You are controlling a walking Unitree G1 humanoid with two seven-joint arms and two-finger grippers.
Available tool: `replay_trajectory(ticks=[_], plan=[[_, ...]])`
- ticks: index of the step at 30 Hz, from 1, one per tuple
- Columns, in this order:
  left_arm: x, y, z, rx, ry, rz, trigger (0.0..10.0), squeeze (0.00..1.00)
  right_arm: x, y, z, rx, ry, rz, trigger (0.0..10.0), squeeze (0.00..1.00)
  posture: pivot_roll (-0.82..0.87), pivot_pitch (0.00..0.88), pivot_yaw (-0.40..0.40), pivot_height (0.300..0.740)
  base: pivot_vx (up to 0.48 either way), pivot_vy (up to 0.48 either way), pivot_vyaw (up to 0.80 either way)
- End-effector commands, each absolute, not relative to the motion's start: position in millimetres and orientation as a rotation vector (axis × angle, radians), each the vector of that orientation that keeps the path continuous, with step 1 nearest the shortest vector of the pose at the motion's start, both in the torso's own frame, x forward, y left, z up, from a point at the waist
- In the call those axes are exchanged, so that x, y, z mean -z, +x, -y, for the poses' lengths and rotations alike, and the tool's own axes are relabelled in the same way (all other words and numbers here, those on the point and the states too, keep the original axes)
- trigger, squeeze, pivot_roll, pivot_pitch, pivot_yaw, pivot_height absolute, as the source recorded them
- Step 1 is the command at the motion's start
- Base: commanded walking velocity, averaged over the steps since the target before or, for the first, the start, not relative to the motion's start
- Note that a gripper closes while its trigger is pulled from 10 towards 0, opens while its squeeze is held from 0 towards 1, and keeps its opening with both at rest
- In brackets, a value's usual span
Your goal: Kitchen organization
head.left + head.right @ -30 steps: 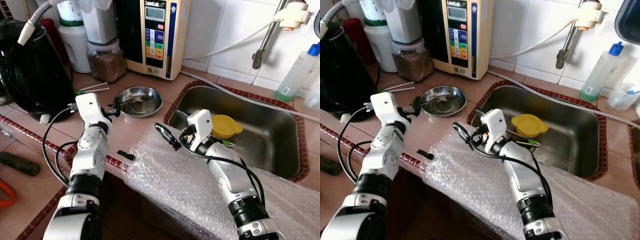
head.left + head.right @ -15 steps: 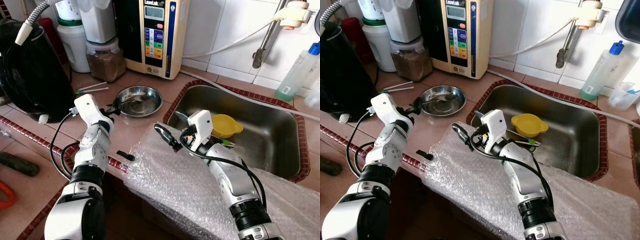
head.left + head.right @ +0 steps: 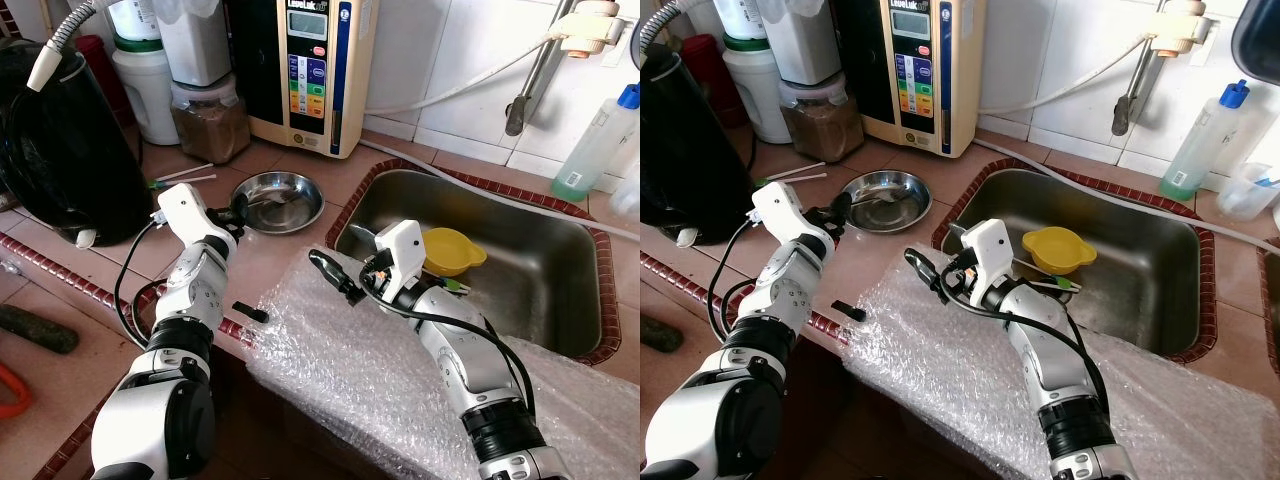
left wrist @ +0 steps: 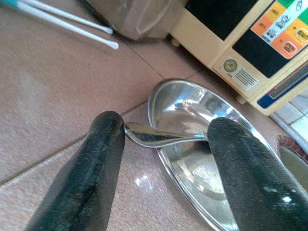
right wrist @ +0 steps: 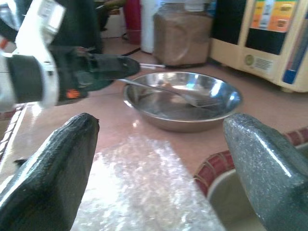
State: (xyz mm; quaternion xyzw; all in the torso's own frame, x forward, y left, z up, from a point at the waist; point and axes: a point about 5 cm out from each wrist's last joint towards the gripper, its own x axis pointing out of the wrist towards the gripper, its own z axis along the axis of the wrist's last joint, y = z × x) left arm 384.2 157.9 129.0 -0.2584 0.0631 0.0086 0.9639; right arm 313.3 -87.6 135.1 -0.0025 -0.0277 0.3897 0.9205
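A shallow steel bowl (image 3: pixel 278 203) sits on the tiled counter left of the sink, with a metal fork (image 5: pixel 192 98) lying in it, its handle (image 4: pixel 159 137) sticking out over the near-left rim. My left gripper (image 3: pixel 235 208) is at that rim, open, and the handle end lies across the gap between its two black fingers (image 4: pixel 91 178). It touches one of them. My right gripper (image 3: pixel 337 277) hovers open over the bubble wrap (image 3: pixel 360 370), pointing at the bowl from a short distance.
The steel sink (image 3: pixel 540 290) on the right holds a yellow bowl (image 3: pixel 450 252). A black kettle (image 3: pixel 60 150), a jar of brown powder (image 3: pixel 210 120) and a water purifier (image 3: pixel 310 70) line the back. Two white sticks (image 3: pixel 185 177) and a small black piece (image 3: pixel 250 311) lie on the counter.
My left arm has edged right and closer to the bowl's rim, staying at the fork handle. The right arm has held still.
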Motion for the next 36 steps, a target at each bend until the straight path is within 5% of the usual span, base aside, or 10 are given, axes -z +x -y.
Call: replay_trajectory(ticks=[1, 36], plan=[[-135, 388, -154, 0.006, -0.533, -0.123, 0.0, 0.0, -136, 310, 86, -0.835, -0.002, 0.051, 10.0, 0.63, 0.06, 0.0, 0.054, 0.74, 0.0, 0.0, 0.0], [-146, 389, -190, -0.198, -0.699, -0.12, 0.0, 0.0, -133, 309, 81, -0.871, -0.029, 0.018, 10.0, 0.62, 0.07, 0.0, 0.038, 0.74, 0.0, 0.0, 0.0]])
